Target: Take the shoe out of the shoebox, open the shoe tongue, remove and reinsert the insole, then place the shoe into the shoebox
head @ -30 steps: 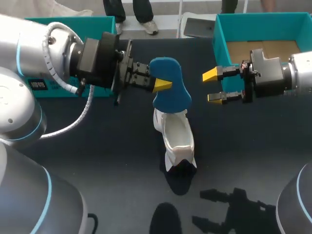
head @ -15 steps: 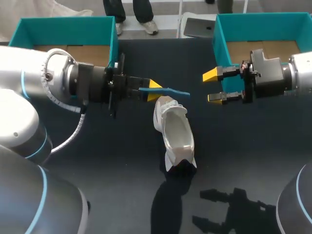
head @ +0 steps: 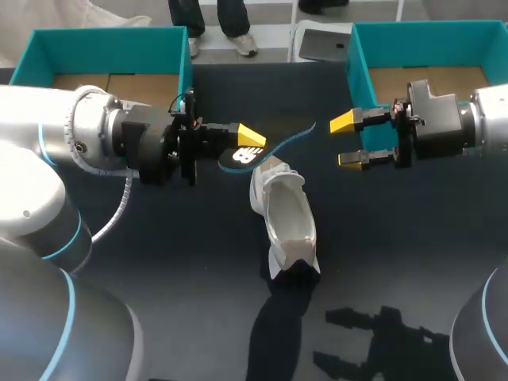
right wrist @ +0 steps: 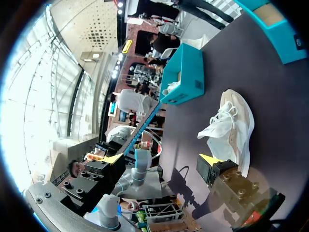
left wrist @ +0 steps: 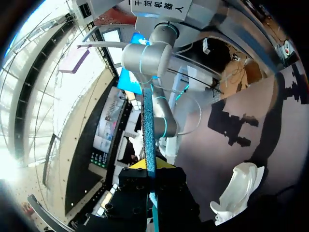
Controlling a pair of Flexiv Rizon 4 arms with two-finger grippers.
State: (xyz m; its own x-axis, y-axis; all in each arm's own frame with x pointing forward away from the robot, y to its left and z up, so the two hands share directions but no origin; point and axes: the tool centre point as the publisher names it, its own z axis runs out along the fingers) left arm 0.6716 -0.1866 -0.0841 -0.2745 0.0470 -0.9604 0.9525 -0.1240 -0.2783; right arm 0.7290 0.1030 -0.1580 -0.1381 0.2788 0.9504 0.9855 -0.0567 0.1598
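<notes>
Our left gripper (head: 248,144) pinches the blue insole (head: 236,157) above the table (head: 159,262), just beside the white shoe (head: 286,222), which rests on the table outside the 2 teal shoeboxes (head: 357,55). Our right gripper (head: 353,140) hangs spread, holding nothing.

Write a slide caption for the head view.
Left gripper holds the blue insole clear of the white shoe; right gripper hovers open near the teal shoebox.
</notes>
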